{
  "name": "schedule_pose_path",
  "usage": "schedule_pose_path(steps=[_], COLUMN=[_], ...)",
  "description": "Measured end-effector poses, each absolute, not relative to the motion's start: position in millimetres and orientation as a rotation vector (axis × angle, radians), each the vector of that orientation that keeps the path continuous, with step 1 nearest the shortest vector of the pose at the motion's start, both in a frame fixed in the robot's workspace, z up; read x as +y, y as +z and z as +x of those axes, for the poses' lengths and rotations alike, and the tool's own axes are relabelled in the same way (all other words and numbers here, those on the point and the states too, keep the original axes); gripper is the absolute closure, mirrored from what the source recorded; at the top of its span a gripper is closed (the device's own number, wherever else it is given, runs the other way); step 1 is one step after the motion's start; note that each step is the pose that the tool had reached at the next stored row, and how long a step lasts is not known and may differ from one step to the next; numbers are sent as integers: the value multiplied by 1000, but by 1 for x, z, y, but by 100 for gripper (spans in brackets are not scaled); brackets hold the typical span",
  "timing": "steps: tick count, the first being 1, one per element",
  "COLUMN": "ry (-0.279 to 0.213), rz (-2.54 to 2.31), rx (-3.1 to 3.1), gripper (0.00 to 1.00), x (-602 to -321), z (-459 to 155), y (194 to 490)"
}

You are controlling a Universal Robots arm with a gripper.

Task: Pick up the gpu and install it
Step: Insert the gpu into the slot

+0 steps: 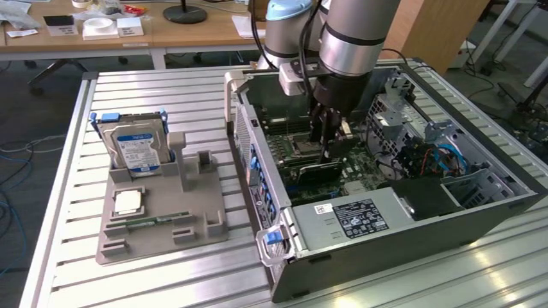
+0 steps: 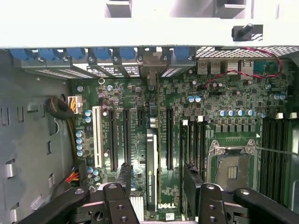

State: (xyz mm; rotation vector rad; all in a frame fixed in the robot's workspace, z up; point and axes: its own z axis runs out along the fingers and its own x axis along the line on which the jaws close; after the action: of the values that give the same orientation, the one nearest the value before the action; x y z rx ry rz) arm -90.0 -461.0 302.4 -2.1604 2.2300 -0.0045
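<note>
Standing on edge in a motherboard (image 2: 224,107) slot, the gpu (image 2: 152,168) sits seated inside the open metal case (image 1: 411,224), bracket toward the rear wall. The pincer (image 2: 159,179) straddles the thin dark card with fingers (image 2: 125,179) spread apart, not gripping it.

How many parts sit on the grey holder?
3: hard drive upright at the far end, processor flat in the middle, memory stick lying near the front. Small ones may be hidden.

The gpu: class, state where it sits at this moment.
In the exterior view the gpu stands on edge on the motherboard inside the open computer case, directly below the gripper.
</note>
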Motion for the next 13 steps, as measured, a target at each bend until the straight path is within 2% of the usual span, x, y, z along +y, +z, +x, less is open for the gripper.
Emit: schedule_pose_path(steps=[13], ry=[-5], rz=[-2161], rx=[2230], gripper=[42], x=[-461], z=[-90], y=[304])
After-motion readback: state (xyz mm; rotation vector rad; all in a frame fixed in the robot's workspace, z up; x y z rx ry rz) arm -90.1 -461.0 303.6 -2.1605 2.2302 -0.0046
